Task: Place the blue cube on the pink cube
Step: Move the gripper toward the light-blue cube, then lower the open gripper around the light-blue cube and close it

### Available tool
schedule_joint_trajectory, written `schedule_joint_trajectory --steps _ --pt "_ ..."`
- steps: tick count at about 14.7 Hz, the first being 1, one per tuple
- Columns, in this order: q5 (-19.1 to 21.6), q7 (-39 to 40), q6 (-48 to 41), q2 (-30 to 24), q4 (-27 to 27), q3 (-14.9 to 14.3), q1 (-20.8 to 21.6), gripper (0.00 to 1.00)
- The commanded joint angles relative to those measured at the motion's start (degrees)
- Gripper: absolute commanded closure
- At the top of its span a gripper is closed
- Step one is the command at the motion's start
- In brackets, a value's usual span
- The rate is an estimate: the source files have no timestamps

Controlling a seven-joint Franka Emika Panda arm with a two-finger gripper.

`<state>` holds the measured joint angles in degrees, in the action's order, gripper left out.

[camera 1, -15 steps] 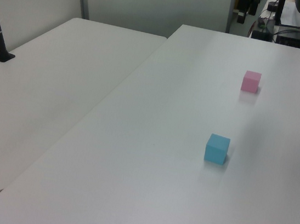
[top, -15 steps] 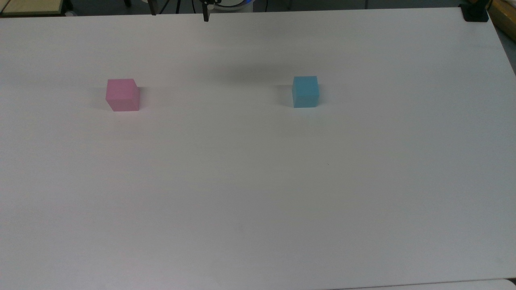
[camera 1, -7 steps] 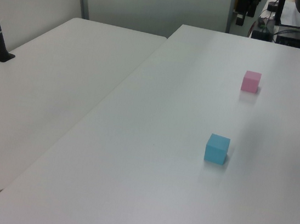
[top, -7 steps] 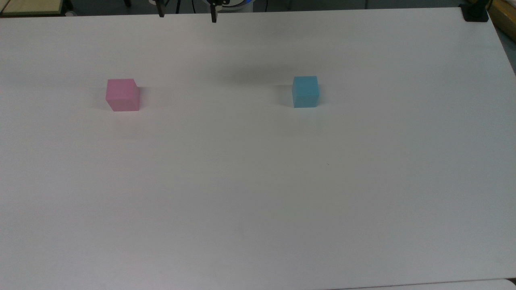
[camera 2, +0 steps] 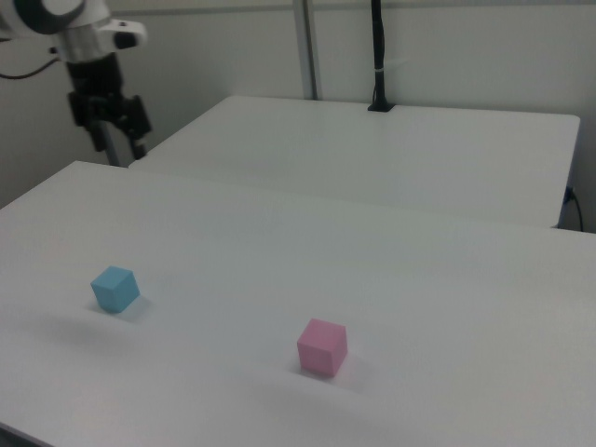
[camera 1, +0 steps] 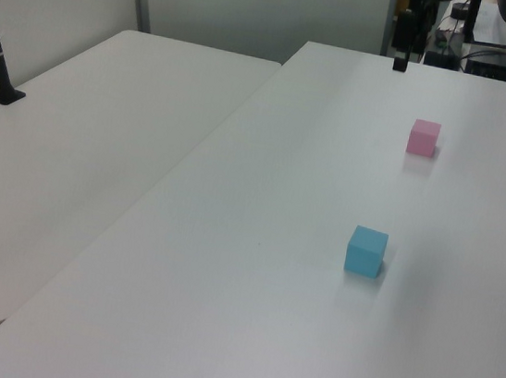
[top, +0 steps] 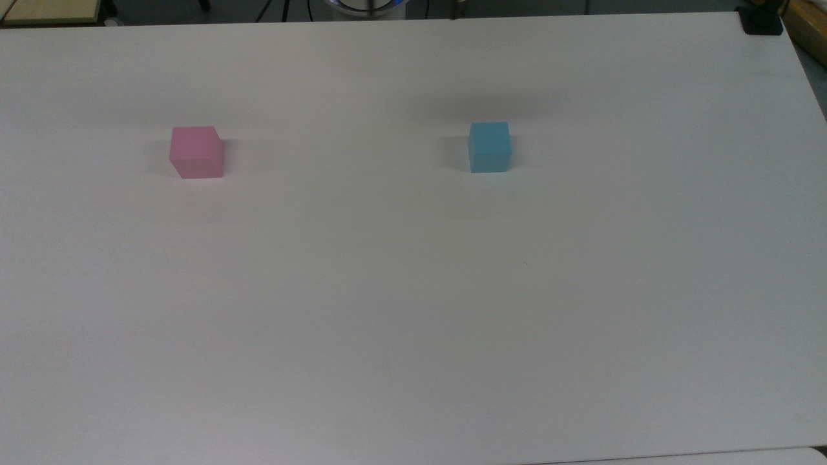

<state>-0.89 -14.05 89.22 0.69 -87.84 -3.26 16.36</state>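
Top view: the blue cube [top: 490, 146] and pink cube [top: 196, 152] are seen well apart near the desk's [top: 413, 323] far edge.

Right view: the gripper [camera 2: 114, 116] is raised, its fingers spread. A misaligned descent could knock the cube aside.

arm [camera 2: 65, 23] cut off at right view's top-left (upper links)

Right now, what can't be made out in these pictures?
- Left view: the claw, upper part cut off by the top edge.
- Right view: the arm, cut off at the top-left corner.
- All views: undersides of the blue cube and pink cube, hidden against the table.
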Motion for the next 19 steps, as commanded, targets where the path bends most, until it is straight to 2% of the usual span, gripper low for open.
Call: schedule_joint_trajectory --steps 1,3,6,10,12,15,19 --pt "0.5 -6.4 -0.5 -4.6 -5.5 -0.7 8.3 0.0" --pt "0.7 -7.8 0.1 -5.4 -7.3 -0.8 10.3 0.0" --pt "3.1 -7.8 2.9 -5.8 -11.0 -0.8 11.0 0.0" --pt "4.3 -7.9 16.5 -4.7 -20.7 -0.7 11.3 0.0" --pt "4.1 -7.8 20.9 -2.7 -23.5 -0.8 13.1 0.0" --pt "3.9 -7.8 28.2 0.3 -28.0 -0.8 13.4 0.0" --pt "2.3 -7.8 33.7 6.9 -28.8 -0.8 13.2 0.0"
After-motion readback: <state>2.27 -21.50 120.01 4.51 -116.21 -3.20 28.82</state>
